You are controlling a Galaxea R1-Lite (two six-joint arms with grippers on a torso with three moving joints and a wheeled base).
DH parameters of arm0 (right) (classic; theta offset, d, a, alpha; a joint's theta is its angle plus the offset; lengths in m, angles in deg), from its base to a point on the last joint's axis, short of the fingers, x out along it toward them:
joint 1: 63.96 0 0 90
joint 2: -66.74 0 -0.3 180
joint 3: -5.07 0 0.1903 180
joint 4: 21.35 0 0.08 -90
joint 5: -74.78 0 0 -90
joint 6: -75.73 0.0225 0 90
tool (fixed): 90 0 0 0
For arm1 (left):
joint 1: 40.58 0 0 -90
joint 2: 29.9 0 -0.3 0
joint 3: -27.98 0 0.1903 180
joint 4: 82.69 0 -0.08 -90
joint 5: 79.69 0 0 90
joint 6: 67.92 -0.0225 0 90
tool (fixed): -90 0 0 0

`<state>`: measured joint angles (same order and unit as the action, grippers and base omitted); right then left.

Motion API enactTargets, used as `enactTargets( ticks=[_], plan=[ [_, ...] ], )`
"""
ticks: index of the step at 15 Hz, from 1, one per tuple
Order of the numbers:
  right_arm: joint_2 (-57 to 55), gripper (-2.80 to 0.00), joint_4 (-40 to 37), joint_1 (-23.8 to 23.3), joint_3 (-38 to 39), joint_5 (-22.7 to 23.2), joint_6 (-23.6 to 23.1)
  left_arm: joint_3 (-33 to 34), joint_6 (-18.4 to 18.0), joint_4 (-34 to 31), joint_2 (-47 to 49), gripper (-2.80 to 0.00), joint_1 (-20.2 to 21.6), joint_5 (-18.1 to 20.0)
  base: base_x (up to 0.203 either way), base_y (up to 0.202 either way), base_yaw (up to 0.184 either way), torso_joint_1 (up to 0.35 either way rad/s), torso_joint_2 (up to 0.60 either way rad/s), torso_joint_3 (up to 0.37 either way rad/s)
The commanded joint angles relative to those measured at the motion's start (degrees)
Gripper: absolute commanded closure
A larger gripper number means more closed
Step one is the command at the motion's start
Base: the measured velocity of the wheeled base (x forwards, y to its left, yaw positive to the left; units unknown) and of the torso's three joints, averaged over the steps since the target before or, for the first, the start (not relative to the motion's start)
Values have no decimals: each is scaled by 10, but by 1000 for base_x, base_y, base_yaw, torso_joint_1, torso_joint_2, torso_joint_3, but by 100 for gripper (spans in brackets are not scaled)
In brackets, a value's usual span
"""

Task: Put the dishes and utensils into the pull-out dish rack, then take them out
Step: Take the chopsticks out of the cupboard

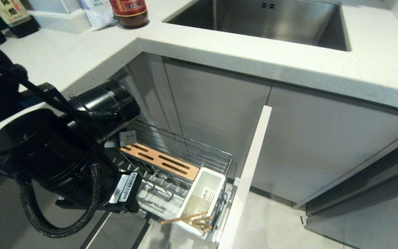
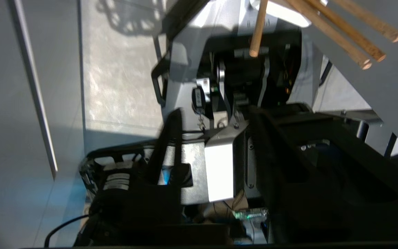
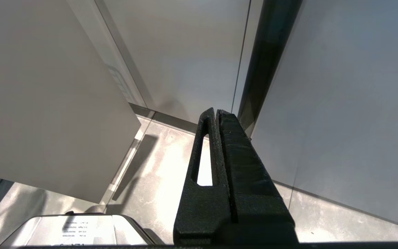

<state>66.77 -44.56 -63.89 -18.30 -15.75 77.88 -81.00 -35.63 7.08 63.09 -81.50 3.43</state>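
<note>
Rack status: pull-out dish rack is drawn out of the grey cabinet run, sitting at roughly 6 o'clock in the head view, with its white panel front standing edge-on along its 3 o'clock side. Chopsticks are in the white utensil cup at the rack's 5 o'clock corner, leaning out, their ends pointing toward 8 o'clock over the cup rim. Slotted wooden strip lies at 10 o'clock of the cup, along the rear wire wall. Left arm fills the 9 o'clock side of the head view, bent down over the rack's 9 o'clock end and hiding the wire prongs there. Left gripper shows in the head view and in the left wrist view: fingers are apart, nothing between them, and the chopstick ends hang just beyond the tips, not touching. That view looks past the fingers to the robot's own base and the floor. Right gripper is parked low, seen only in the right wrist view, fingers pressed together, holding nothing, aimed at the floor tiles beside the grey cabinet doors. White tabletop runs across the top of the head view, with the steel sink at 12 o'clock and bottles at 11 o'clock.
</note>
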Motion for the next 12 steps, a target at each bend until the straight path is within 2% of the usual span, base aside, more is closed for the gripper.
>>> enactTargets(
  ticks=[1, 8, 12],
  plan=[
    [0, 0, 0, 0, 0, 0, 0, 2, 2, -4, 27, -280, 0, 7, 0, 0, 0, 0, 0, 0],
    [0, 0, 0, 0, 0, 0, 0, 3, 3, -6, 115, -280, 0, 60, 0, 0, 0, 0, 0, 0],
    [0, 0, 0, 0, 0, 0, 0, 3, 20, -1, 128, -280, 0, 64, 0, 0, 0, 0, 0, 0]
  ],
)
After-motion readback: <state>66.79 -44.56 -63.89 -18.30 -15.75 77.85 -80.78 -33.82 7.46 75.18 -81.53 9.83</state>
